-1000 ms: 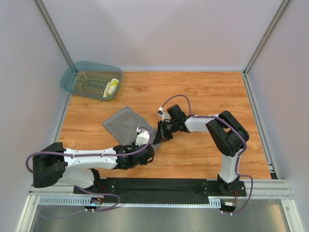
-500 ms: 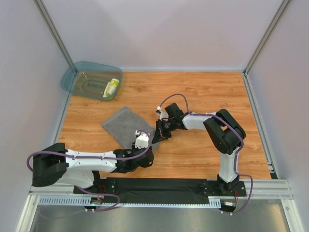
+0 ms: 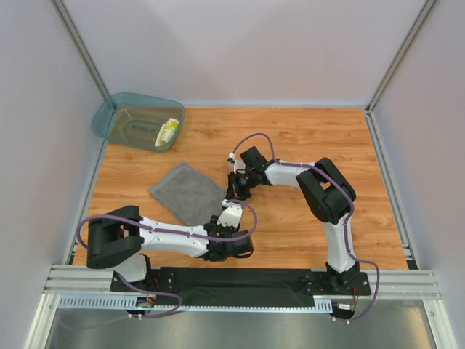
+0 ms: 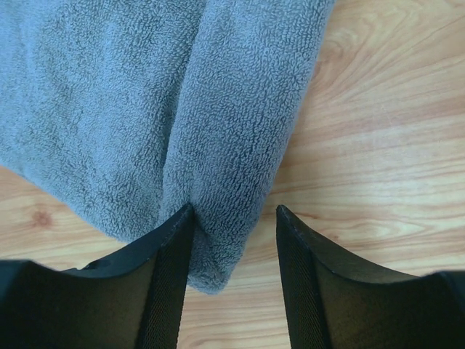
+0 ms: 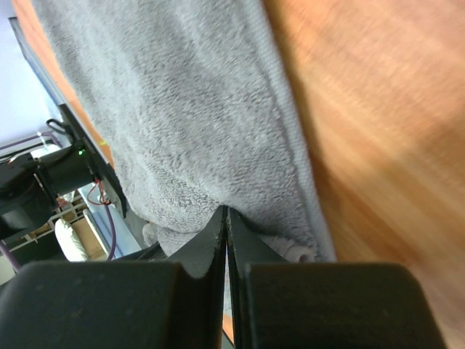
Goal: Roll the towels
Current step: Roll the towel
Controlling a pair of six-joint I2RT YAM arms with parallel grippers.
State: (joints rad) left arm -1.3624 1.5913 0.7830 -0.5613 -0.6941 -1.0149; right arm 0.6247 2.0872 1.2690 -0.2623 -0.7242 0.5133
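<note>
My grey towel (image 3: 187, 193) lies on the desk (image 3: 312, 138) left of centre in the overhead view, turned like a diamond, mostly flat. From the left wrist camera the towel (image 4: 131, 94) fills the upper left of the frame. Along its right side runs a thick, rounded fold with a crease between it and the flat part. I cannot tell whether that fold is a proper roll or just cloth doubled over.

The left pincer (image 4: 232, 214) sits at the bottom of that frame with its fingers apart, straddling the near end of the fold. The left-hand finger (image 4: 171, 254) touches the cloth at the crease, while the other finger stands clear of it over bare wood. Overhead, this pincer (image 3: 220, 219) is at the towel's lower right corner.

The right pincer (image 5: 226, 212) has its tips pressed together right against the towel (image 5: 182, 109), where the cloth bunches a little. I cannot tell whether any cloth is caught between them. Overhead, it (image 3: 234, 192) meets the towel's right edge.

The small yellow-and-white cloth (image 3: 168, 131) lies well apart, inside the teal tub (image 3: 123, 125) at the upper left.
</note>
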